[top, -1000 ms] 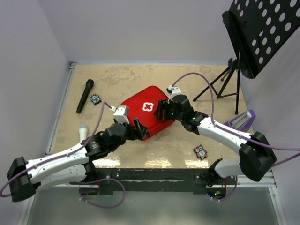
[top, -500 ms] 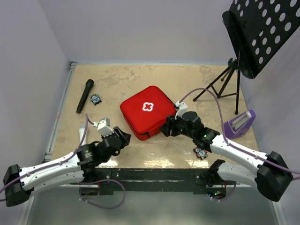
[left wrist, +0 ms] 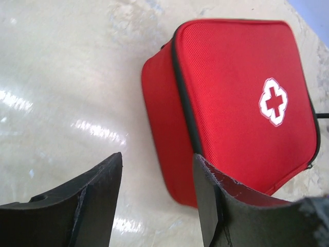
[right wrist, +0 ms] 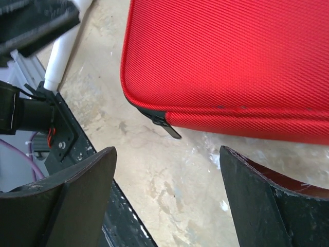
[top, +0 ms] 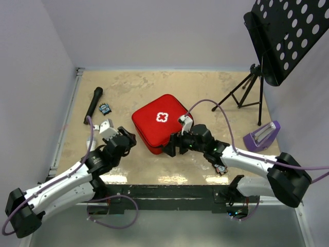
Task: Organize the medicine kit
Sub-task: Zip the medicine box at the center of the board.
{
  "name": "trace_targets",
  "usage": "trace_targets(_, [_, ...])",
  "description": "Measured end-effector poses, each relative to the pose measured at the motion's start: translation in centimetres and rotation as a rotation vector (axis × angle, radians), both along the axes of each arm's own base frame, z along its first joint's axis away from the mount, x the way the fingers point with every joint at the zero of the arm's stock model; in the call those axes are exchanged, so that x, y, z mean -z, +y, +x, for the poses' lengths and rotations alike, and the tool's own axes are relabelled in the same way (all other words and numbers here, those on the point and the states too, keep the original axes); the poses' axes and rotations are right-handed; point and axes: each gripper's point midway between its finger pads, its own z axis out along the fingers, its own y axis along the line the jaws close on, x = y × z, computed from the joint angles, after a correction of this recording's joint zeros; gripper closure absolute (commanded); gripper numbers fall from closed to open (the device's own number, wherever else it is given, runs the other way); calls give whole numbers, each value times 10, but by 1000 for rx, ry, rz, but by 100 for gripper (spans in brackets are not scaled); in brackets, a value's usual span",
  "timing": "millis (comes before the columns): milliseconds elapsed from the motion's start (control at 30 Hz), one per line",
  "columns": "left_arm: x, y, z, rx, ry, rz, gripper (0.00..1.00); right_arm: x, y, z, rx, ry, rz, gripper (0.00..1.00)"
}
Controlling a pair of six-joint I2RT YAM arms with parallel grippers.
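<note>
Red medicine kit [top: 160, 122] sits mid-table, lid up with the white cross showing, turned so one corner points at the near edge. It looks zipped shut and nothing from inside is out. So the step in hand, as I read it, is getting it open.

Small black zip tab [right wrist: 167, 125] hangs off the zip line by the kit's near corner, lying down toward the table [top: 205, 87]. Low beside that corner is the right gripper [right wrist: 167, 175], jaws spread wide with nothing between them; the tab is ahead of the gap, not in it. Off the kit's left side is the left gripper [left wrist: 157, 170], near but apart, jaws also spread and holding nothing.

To do it well:
- Right goes forward and slightly down so the tab lands between the pads. Pinch the tab only, not the fabric edge.
- Pull along the zip line, not up, or the soft case lifts and slides.
- Left should brace the lid or left wall first.

Further out: black microphone [top: 93, 105] and a small blue tag [top: 105, 108] toward the far-left corner, a purple item [top: 262, 135] by the right edge, a music stand [top: 277, 36] at the far-right corner.

Poor visibility:
- Probably one puller, but I can't rule out a second.
- The far side of the zip shows in no view.
- A small patterned card [top: 221, 167] by the near edge is partly under the right arm.
- Contents are unknown.
</note>
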Motion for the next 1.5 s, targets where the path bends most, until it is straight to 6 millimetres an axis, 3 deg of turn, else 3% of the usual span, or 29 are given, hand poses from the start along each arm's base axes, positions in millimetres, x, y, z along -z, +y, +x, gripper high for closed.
trace_targets(233, [-18, -30, 39, 122, -1, 31, 37, 6, 16, 2, -29, 13, -11, 14])
trace_targets(433, [-11, -53, 49, 228, 19, 63, 38, 14, 25, 2, -54, 30, -14, 15])
trace_targets(700, [13, -51, 54, 242, 86, 111, 46, 13, 41, -4, -96, 35, -4, 18])
trace_targets(933, [14, -54, 56, 263, 80, 110, 51, 6, 54, -12, -133, 31, 20, 21])
trace_targets(1500, [18, -55, 58, 272, 68, 95, 51, -24, 89, -39, -238, -19, 85, 21])
